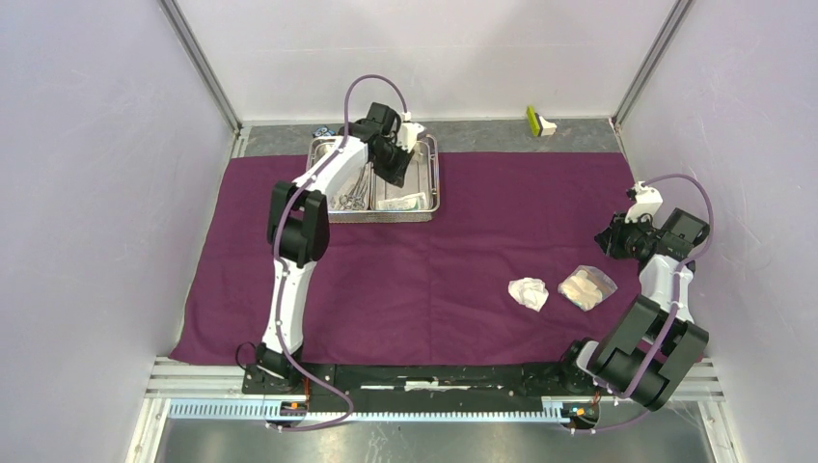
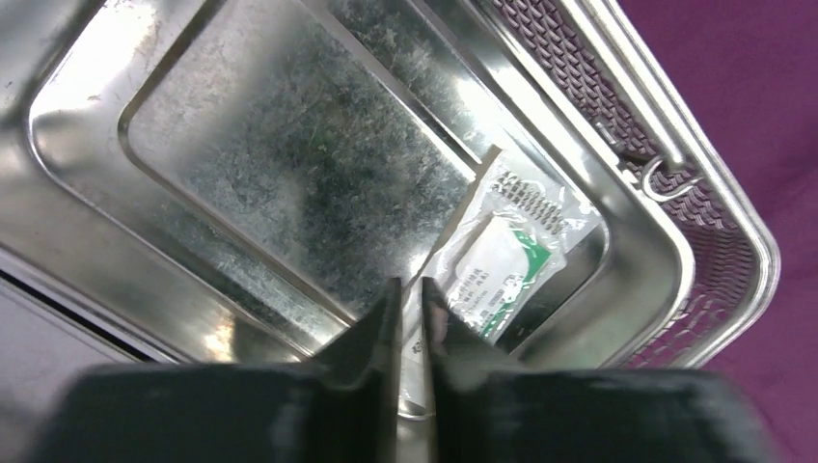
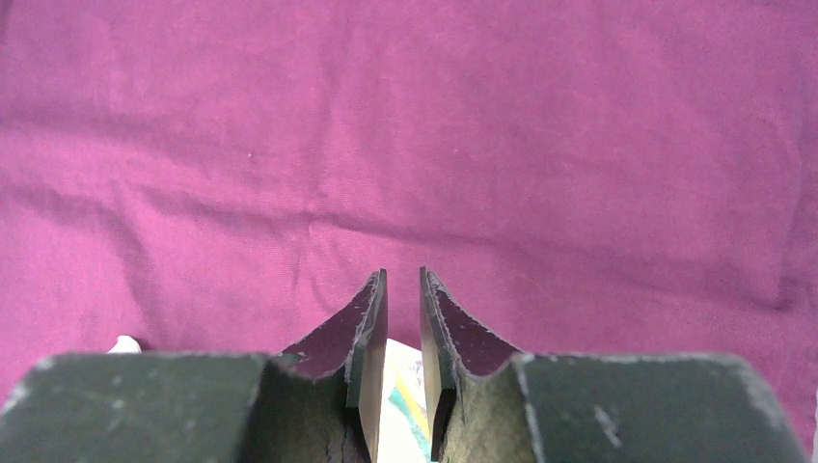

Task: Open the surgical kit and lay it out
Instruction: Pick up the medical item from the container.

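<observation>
The purple cloth [image 1: 434, 280] lies spread flat on the table. At its back edge stands the steel tray [image 1: 311, 174], with forceps [image 1: 352, 198] in its left compartment. My left gripper [image 1: 397, 166] reaches down into the right compartment [image 2: 289, 174]. There its jaws [image 2: 411, 285] are slightly open just above the near edge of the white sealed packet [image 2: 502, 256], which lies in the corner of the tray. My right gripper [image 1: 610, 241] hovers over the cloth [image 3: 386, 145] at the right, its jaws [image 3: 403, 275] a narrow gap apart and holding nothing. A white gauze wad [image 1: 529, 292] and a clear bag of gauze [image 1: 586, 286] lie on the cloth near it.
A small yellow-green and white object [image 1: 538, 122] sits on the bare strip behind the cloth at the back right. A small dark object [image 1: 323, 130] lies just behind the tray. Beside the packet's compartment runs a perforated mesh wall [image 2: 714, 212]. White walls close in both sides.
</observation>
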`<state>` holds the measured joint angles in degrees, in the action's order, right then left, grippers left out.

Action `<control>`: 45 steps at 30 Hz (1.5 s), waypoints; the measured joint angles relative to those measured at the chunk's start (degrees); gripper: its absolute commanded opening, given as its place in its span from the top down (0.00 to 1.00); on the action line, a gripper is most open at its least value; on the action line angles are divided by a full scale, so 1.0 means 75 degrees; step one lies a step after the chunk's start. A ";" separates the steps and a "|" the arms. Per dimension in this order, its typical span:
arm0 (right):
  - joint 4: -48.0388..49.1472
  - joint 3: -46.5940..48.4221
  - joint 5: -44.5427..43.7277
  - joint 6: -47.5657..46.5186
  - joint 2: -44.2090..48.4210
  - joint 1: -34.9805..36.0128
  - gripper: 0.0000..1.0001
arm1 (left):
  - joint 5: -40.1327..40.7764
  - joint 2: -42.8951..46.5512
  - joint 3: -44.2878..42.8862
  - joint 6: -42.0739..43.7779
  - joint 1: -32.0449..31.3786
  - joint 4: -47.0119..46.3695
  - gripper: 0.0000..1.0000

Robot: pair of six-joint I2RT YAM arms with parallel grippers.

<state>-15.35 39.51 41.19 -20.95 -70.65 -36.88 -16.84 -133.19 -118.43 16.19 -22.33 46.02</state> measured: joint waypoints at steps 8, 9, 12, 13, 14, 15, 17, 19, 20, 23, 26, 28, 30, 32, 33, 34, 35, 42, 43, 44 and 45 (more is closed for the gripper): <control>-0.0006 0.0000 0.0052 -0.0003 -0.0064 0.0000 0.75 | -0.0195 0.0090 0.0000 0.0408 -0.0105 0.0198 0.37; -0.0006 0.0000 0.0055 -0.0003 -0.0064 0.0000 0.76 | -0.0198 0.0085 0.0000 0.0466 -0.0143 0.0219 0.36; -0.0006 0.0000 0.0058 -0.0003 -0.0073 0.0000 0.75 | -0.0201 0.0006 -0.0017 0.0580 -0.0268 0.0227 0.31; -0.0009 0.0000 0.0055 -0.0003 -0.0076 0.0000 0.75 | -0.0201 -0.0050 -0.0029 0.0612 -0.0312 0.0224 0.29; -0.0012 0.0000 0.0055 -0.0003 -0.0076 0.0000 0.76 | -0.0201 -0.0114 -0.0032 0.0659 -0.0353 0.0227 0.28; -0.0012 0.0000 0.0055 0.0000 -0.0076 0.0000 0.76 | -0.0201 -0.0172 -0.0032 0.0688 -0.0391 0.0230 0.27; -0.0015 0.0000 0.0055 0.0000 -0.0076 0.0000 0.75 | -0.0181 -0.0300 -0.0032 0.0778 -0.0460 0.0251 0.26; -0.0017 0.0000 0.0058 0.0006 -0.0076 0.0000 0.75 | -0.0154 -0.0393 -0.0032 0.0866 -0.0513 0.0259 0.25; -0.0020 0.0000 0.0067 0.0006 -0.0082 0.0000 0.75 | -0.0122 -0.0417 -0.0032 0.0915 -0.0527 0.0254 0.25; -0.0026 0.0000 0.0111 0.0006 -0.0099 0.0000 0.76 | -0.0020 -0.0423 -0.0032 0.1043 -0.0571 0.0248 0.24; -0.0026 0.0000 0.0117 0.0006 -0.0105 0.0000 0.75 | 0.0090 -0.0425 -0.0032 0.1148 -0.0592 0.0245 0.24; -0.0026 0.0000 0.0119 0.0006 -0.0105 0.0000 0.76 | 0.0192 -0.0440 -0.0032 0.1236 -0.0595 0.0245 0.25; -0.0026 0.0000 0.0119 0.0006 -0.0105 0.0000 0.75 | 0.0303 -0.0452 -0.0047 0.1320 -0.0597 0.0233 0.28; -0.0029 0.0000 0.0122 0.0006 -0.0105 0.0000 0.76 | 0.0507 -0.0478 -0.0055 0.1323 -0.0600 0.0175 0.32; -0.0029 0.0000 0.0122 0.0006 -0.0108 0.0000 0.76 | 0.0606 -0.0498 -0.0085 0.1320 -0.0600 0.0154 0.34; -0.0029 0.0000 0.0131 0.0006 -0.0111 0.0000 0.76 | 0.0670 -0.0536 -0.0140 0.1314 -0.0600 0.0140 0.38; -0.0029 0.0000 0.0137 0.0006 -0.0117 0.0000 0.76 | 0.0766 -0.0571 -0.0201 0.1303 -0.0600 0.0122 0.40; -0.0032 0.0000 0.0166 0.0003 -0.0146 -0.0006 0.76 | 0.1131 -0.0799 -0.0615 0.1160 -0.0612 0.0085 0.57; -0.0032 0.0000 0.0166 0.0003 -0.0146 -0.0006 0.75 | 0.1180 -0.0801 -0.0615 0.1145 -0.0612 0.0076 0.59; -0.0032 0.0000 0.0169 0.0003 -0.0146 -0.0006 0.75 | 0.1227 -0.0801 -0.0615 0.1134 -0.0615 0.0082 0.61; -0.0032 0.0000 0.0169 0.0003 -0.0146 -0.0006 0.75 | 0.1233 -0.0801 -0.0618 0.1131 -0.0615 0.0082 0.63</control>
<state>-15.59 39.51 42.46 -20.93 -71.75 -36.93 -7.60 -139.20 -123.07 24.67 -26.94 46.63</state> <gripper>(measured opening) 0.246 0.434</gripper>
